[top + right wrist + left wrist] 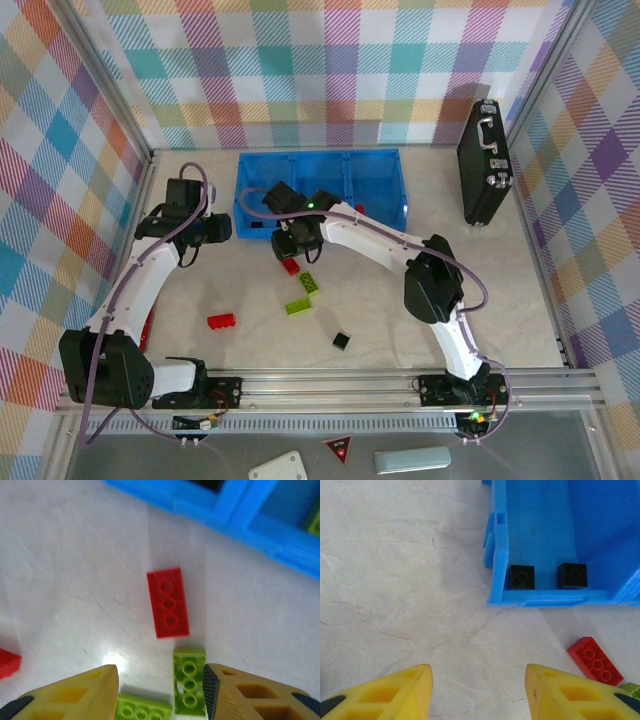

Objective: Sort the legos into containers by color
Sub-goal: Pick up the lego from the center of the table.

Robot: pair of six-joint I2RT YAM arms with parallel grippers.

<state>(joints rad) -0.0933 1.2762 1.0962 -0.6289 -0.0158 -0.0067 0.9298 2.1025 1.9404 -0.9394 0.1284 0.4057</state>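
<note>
Overhead, the tray [310, 170] sits at upper centre of the table [500, 300], with a black case [483, 165] standing at its right. The left pincer [213, 228] hangs just off the tray's left end, and the right pincer [283, 243] hangs at its near wall.

Loose legos lie below the tray. A red brick [290, 265] is nearest it, then a green brick [310, 283] and a second green [297, 307]. Another red [221, 321] lies lower left and a black one [342, 341] lower right.

From the left wrist, the yellow fingers [395, 695] stand apart at the bottom of the frame, with only bare table between them. At upper right, two black bricks [521, 577] rest against the near wall of the tray's corner compartment.

From the right wrist, the fingers are apart too, gripping nothing. The green brick [189, 687] lies just beside the right-hand finger [250, 695], and the second green [142, 709] lies between the two at the bottom edge. The red brick [168, 602] lies mid-frame, short of the tray wall across the top.
</note>
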